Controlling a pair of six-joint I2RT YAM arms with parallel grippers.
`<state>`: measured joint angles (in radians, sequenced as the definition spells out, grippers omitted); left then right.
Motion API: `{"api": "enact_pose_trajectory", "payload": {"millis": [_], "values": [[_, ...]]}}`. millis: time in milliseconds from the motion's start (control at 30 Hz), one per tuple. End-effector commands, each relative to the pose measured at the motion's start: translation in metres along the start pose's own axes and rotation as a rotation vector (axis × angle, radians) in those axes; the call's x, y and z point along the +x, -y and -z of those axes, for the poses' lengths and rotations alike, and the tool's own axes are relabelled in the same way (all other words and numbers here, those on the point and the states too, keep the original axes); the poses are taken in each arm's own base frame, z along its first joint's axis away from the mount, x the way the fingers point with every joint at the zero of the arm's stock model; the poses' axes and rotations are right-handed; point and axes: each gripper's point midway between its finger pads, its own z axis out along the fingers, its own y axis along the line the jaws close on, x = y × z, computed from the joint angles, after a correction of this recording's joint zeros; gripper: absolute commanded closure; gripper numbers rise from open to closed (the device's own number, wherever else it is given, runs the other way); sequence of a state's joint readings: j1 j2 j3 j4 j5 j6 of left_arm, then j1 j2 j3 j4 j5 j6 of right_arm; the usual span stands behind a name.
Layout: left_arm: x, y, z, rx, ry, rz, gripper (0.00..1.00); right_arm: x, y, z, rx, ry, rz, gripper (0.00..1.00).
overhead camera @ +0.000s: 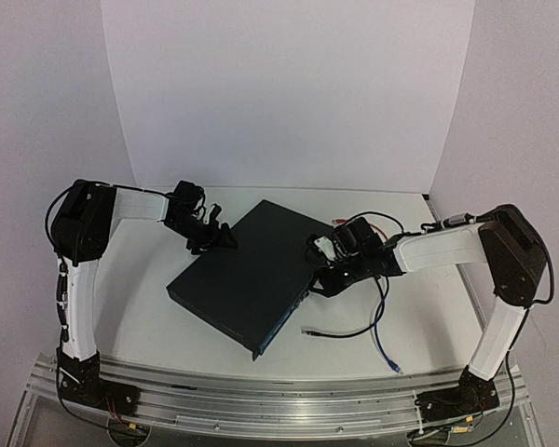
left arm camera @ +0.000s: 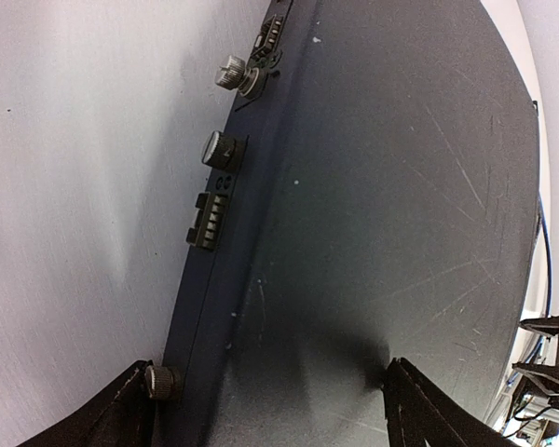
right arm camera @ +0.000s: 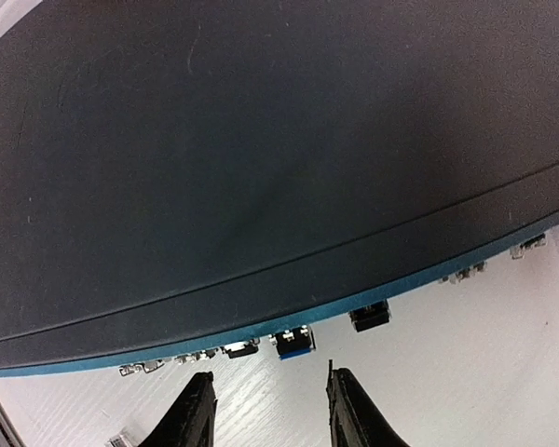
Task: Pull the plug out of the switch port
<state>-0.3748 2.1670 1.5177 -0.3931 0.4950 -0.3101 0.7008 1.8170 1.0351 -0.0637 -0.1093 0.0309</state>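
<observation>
The flat navy-black metal switch lies lengthwise 7 to 1 o'clock, sockets facing 4 o'clock; left gripper and right gripper both gape.

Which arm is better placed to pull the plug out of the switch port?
Right. The right gripper is open at the port face of the switch, a blue-tongued port just ahead of its fingertips. The left gripper sits at the opposite edge.

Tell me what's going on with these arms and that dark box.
The left hand sits open over the switch's left edge, seemingly steadying it. The right hand, open, faces the port row, lined up with a blue-tongued port there. Nothing is gripped.
</observation>
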Motion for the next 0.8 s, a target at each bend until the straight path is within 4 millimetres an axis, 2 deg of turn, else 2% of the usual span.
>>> {"api": "enact_pose_trajectory", "payload": {"millis": [0, 433, 767], "values": [[0.015, -0.011, -0.007, -0.063, -0.051, -0.007, 0.17, -0.021, -0.003, 0.000, -0.011, 0.049, 0.134, 0.62], [0.017, -0.014, -0.011, -0.064, -0.063, 0.005, 0.17, -0.013, 0.001, -0.011, -0.005, 0.008, 0.159, 0.66], [0.017, -0.014, -0.013, -0.063, -0.069, 0.007, 0.17, -0.018, 0.002, -0.017, -0.005, 0.010, 0.177, 0.72]]}}
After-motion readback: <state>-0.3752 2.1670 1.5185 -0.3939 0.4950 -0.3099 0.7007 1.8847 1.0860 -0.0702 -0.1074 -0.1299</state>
